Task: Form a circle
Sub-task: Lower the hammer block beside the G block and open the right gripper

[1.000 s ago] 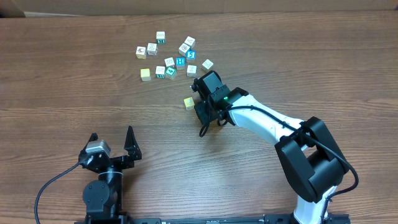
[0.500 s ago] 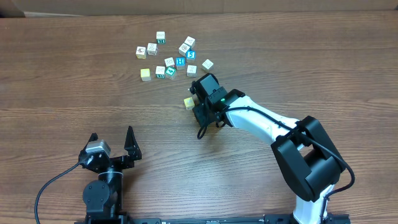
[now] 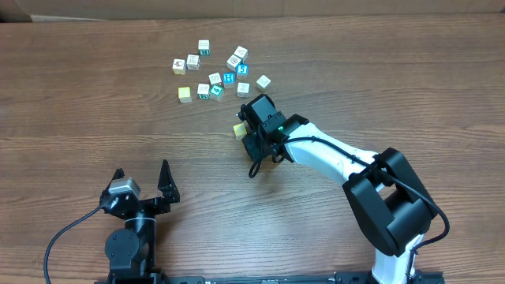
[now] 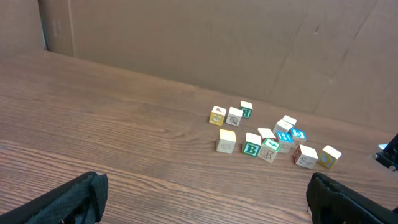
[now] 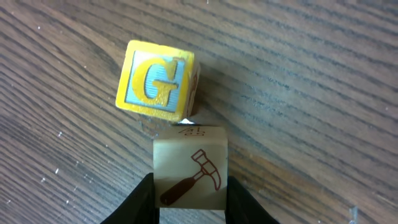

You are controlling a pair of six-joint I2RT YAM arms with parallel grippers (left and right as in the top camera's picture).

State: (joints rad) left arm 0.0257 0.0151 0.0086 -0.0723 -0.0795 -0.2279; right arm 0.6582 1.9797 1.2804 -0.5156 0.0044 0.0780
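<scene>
The circle shows as just two small cubes. One is yellow with a G point(image 5: 155, 81) and rests on the wood; in the overhead view this yellow cube point(image 3: 237, 130) pokes out left of the right arm's head. The other, a white cube with a dark hammer mark point(image 5: 189, 168), sits just below it, its top edge almost touching the G cube's corner. My right gripper point(image 5: 190, 194) point(image 3: 248, 130) is shut on this hammer cube, one finger on each side. My left gripper point(image 3: 142, 177) point(image 4: 211, 205) stands open over bare wood near the front edge, holding nothing.
A spread-out bunch of several alphabet cubes point(image 3: 215, 79) point(image 4: 270, 149) lies at the back of the table, behind the right gripper. A brown cardboard wall point(image 4: 186, 43) runs along the far edge. The right arm point(image 3: 339, 154) reaches in diagonally from the front right.
The right gripper has barely moved with the hammer cube, staying close to the yellow cube. The left arm has not moved.
</scene>
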